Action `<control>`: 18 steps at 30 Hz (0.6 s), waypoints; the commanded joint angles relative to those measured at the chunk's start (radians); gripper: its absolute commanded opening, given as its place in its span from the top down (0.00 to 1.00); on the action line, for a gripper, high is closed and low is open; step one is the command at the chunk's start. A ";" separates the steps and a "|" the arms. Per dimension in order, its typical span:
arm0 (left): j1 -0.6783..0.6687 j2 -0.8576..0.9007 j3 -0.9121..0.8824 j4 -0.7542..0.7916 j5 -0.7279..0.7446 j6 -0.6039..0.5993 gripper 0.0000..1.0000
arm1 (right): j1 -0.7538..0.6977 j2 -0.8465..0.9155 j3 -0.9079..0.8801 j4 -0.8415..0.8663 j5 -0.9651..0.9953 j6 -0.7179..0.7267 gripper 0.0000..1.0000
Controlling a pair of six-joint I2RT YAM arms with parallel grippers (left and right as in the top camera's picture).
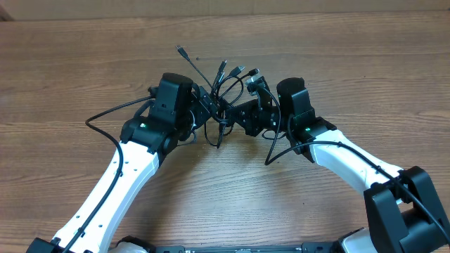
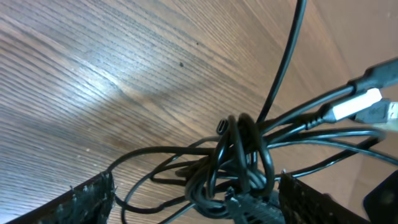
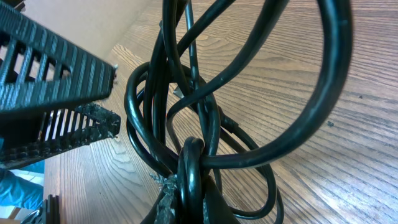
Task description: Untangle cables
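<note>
Cables (image 1: 223,88) sat in one knotted bundle between the two claws at the middle of the table (image 1: 84,63), plug tips fanning toward the far edge. In its wrist view the left claw (image 2: 196,202) stood spread, its fingers (image 2: 87,199) cut off at the bottom corners. The cables (image 2: 239,155) lay between them, and contact with either finger was hard to judge. The right claw (image 3: 186,205) was pressed together, pinching a strand of the cables (image 3: 186,155) at the bottom edge of its own view (the tips there were dark and mostly cropped). Overhead, the left claw (image 1: 209,111) and right claw (image 1: 245,116) were largely covered by their own housings. Which cord passed through which loop could not be told. One pale plug (image 2: 357,106) showed blurred at the frame's right side.
</note>
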State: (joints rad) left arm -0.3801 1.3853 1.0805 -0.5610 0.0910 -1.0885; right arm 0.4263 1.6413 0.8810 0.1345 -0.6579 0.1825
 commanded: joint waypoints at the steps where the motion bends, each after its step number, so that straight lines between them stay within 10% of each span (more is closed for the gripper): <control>1: -0.008 0.006 0.020 0.017 -0.027 -0.064 0.21 | 0.000 -0.005 0.023 0.011 -0.019 -0.009 0.96; 18: -0.007 0.131 0.020 0.158 0.082 -0.082 0.33 | 0.000 -0.005 0.023 0.011 -0.018 -0.009 0.96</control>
State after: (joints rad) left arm -0.3801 1.5085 1.0809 -0.4095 0.1532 -1.1591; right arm 0.4252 1.6413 0.8810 0.1322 -0.6506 0.1833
